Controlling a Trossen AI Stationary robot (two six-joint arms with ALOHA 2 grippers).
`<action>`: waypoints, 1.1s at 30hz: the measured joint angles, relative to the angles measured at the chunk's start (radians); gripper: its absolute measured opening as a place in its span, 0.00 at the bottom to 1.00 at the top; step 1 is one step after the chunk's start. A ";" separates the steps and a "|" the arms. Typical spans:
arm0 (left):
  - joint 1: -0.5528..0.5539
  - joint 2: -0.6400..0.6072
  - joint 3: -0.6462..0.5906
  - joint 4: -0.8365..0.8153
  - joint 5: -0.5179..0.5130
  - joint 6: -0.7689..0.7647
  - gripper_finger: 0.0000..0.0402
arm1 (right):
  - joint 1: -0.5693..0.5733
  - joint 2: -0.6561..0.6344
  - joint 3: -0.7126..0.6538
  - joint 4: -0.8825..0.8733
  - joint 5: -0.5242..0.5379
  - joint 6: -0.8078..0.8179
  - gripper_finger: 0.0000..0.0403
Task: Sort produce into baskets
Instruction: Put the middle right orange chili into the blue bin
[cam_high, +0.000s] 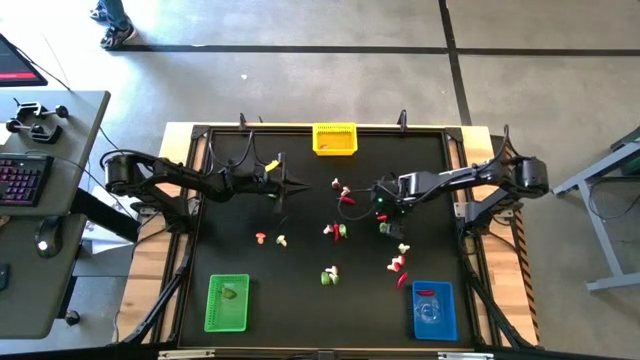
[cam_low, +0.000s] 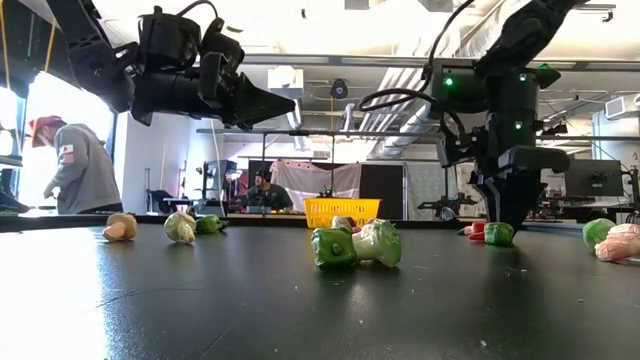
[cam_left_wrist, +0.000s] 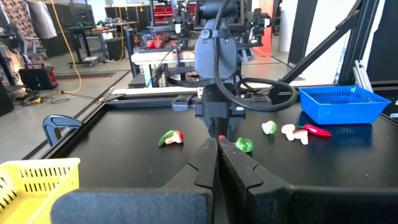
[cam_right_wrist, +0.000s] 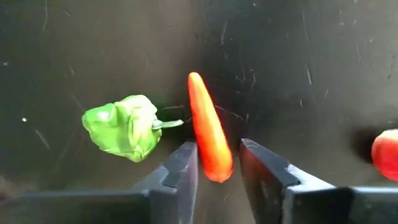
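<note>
An orange-red, carrot-shaped produce piece (cam_right_wrist: 208, 130) lies on the black table beside a crumpled green leafy piece (cam_right_wrist: 124, 127). My right gripper (cam_right_wrist: 219, 163) points down at it, open, one finger on each side of the piece's thicker end; it stands right of the table's middle (cam_high: 383, 212). My left gripper (cam_high: 298, 186) hangs level above the table's left half, shut and empty. The yellow basket (cam_high: 335, 139) is at the far edge, the green basket (cam_high: 227, 302) near left, the blue basket (cam_high: 434, 310) near right. My right gripper comes from above with its fingers across the orange-red piece's thicker end (cam_right_wrist: 214, 165). One finger (cam_right_wrist: 183, 168) stands right against its side and a narrow dark gap shows at the other finger (cam_right_wrist: 261, 168). I cannot tell whether it touches. The piece lies flat on the table.
Other produce lies scattered over the table's middle: red and white pieces (cam_high: 341, 195), a mixed pair (cam_high: 335, 231), green and white ones (cam_high: 329, 275), red ones (cam_high: 400, 265) and two small ones (cam_high: 270, 238). A person stands beyond the table (cam_low: 75, 170).
</note>
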 joint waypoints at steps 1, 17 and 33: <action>0.000 0.000 0.000 0.000 0.000 0.000 0.00 | 0.000 -0.001 0.012 -0.029 -0.015 0.013 0.23; 0.000 0.000 0.000 -0.006 0.000 -0.002 0.00 | 0.313 -0.121 0.348 -0.520 -0.113 0.474 0.04; 0.000 0.000 0.000 -0.005 0.000 -0.001 0.00 | 0.956 -0.088 0.352 -0.404 -0.094 1.493 0.04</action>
